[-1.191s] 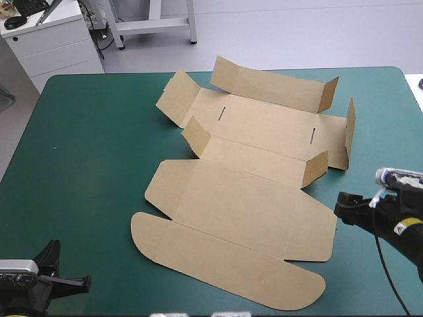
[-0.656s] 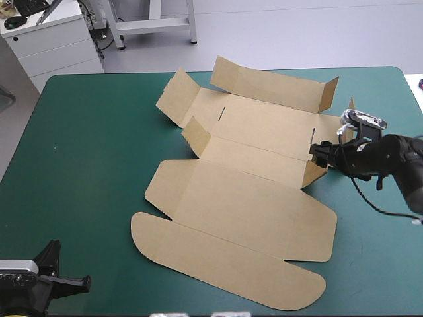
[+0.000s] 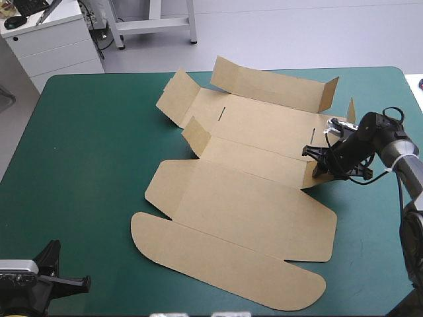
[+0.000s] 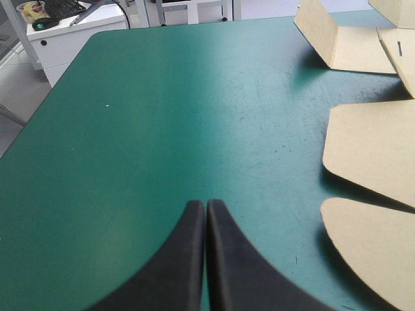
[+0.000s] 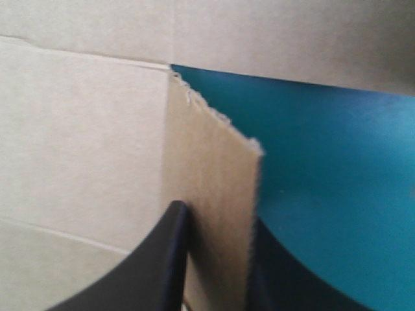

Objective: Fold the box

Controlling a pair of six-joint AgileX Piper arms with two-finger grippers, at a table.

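One small upright flap [image 3: 317, 169] is all the right jaws are closing on: they stand a little apart with the board not yet pinched between them, at the right end of the box [image 3: 251, 205]. The box lies mostly flat across the middle and right of the teal-green surface [image 3: 92, 152], with a few flaps raised. The left jaws are pressed together over bare surface at the near left corner, well apart from it. With nothing pinning the sheet, a pull could drag the whole box, or crumple or tear the flap at its crease.
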